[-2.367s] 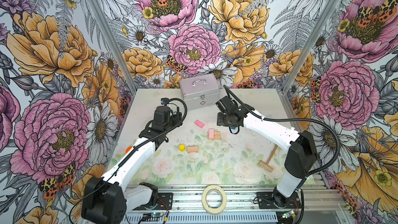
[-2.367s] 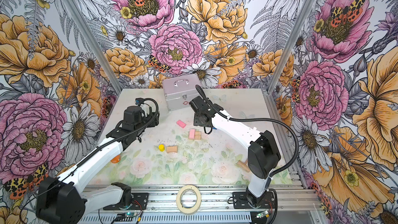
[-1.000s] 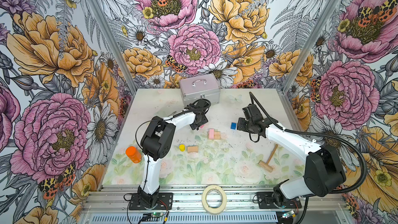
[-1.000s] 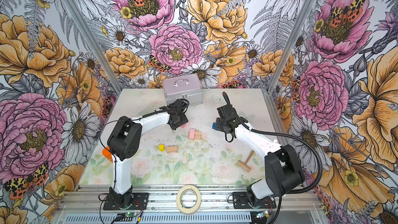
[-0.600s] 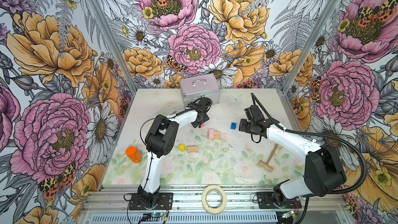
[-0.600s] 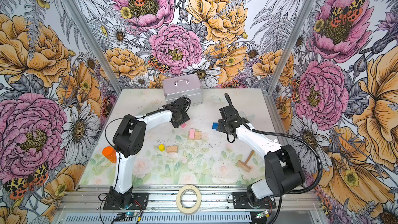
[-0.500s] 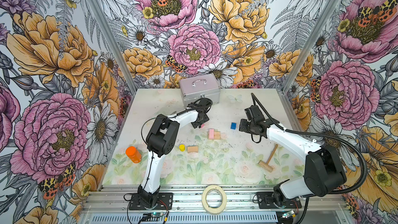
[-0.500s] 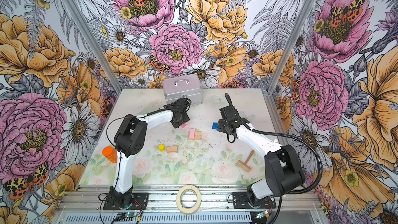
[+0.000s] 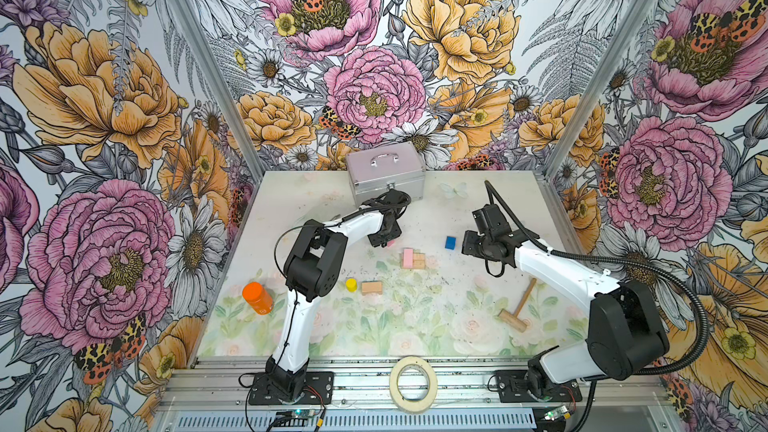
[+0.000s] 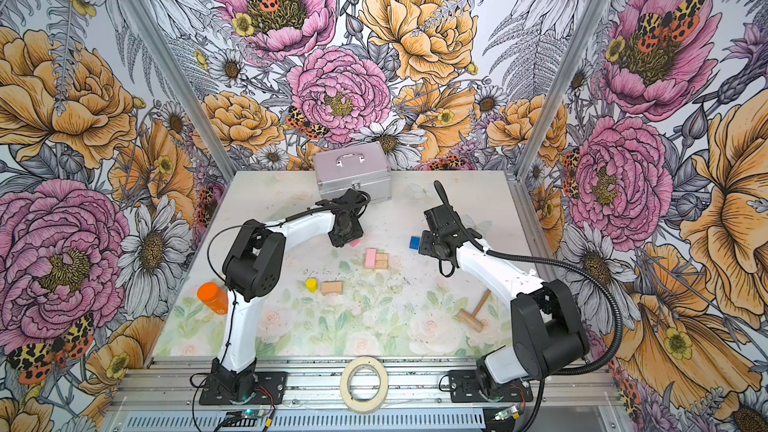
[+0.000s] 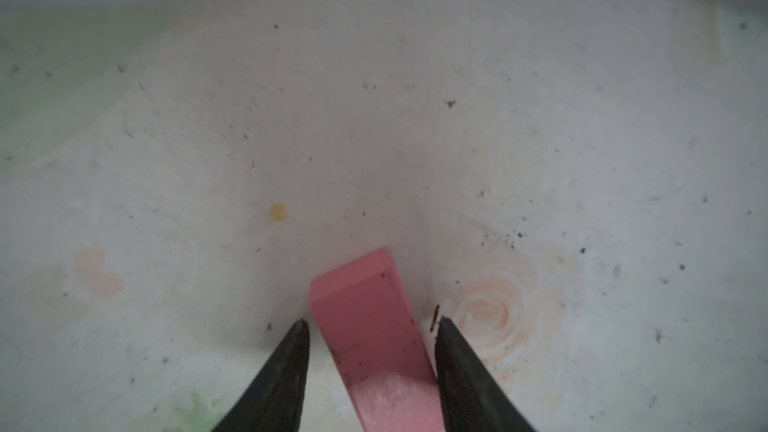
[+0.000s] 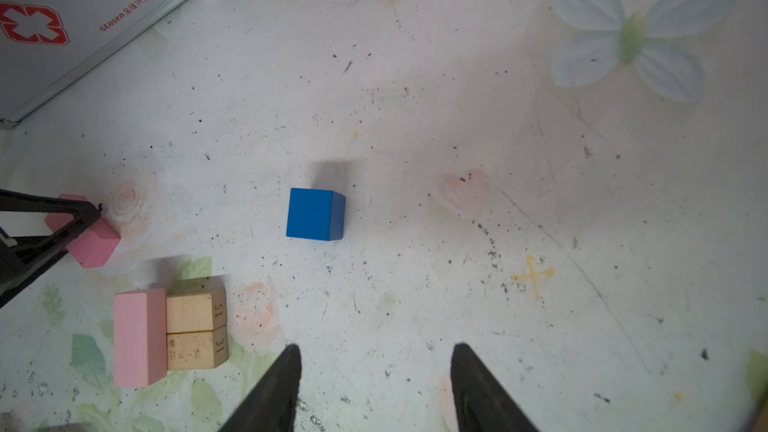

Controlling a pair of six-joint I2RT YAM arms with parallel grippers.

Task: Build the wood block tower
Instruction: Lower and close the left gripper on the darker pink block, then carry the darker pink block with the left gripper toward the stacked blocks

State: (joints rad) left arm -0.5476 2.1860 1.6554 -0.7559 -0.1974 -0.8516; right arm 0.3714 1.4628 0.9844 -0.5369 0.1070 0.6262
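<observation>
A pink brick [image 11: 361, 297] lies flat on the table between the fingers of my left gripper [image 11: 370, 326]. One finger [image 11: 453, 351] touches its side, while a thin gap shows at the other finger. In both top views this gripper [image 9: 386, 238] covers most of that brick. My right gripper [image 12: 374, 351] is open and empty, a short way from the blue block [image 12: 313, 214]. A second pink brick [image 12: 139, 336] lies against two tan bricks [image 12: 193, 330]. The yellow cylinder [image 9: 351, 284] and another tan brick [image 9: 371, 287] sit nearer the front.
The silver case [image 9: 386, 172] stands at the back, just behind my left gripper. A wooden mallet [image 9: 517, 305] lies at the front right, and an orange bottle [image 9: 257, 297] at the front left. A tape roll [image 9: 413, 384] rests on the front rail.
My left arm reached across to the pink brick and its jaws have narrowed around it. My right arm drew back to the right and has stayed still for the last second.
</observation>
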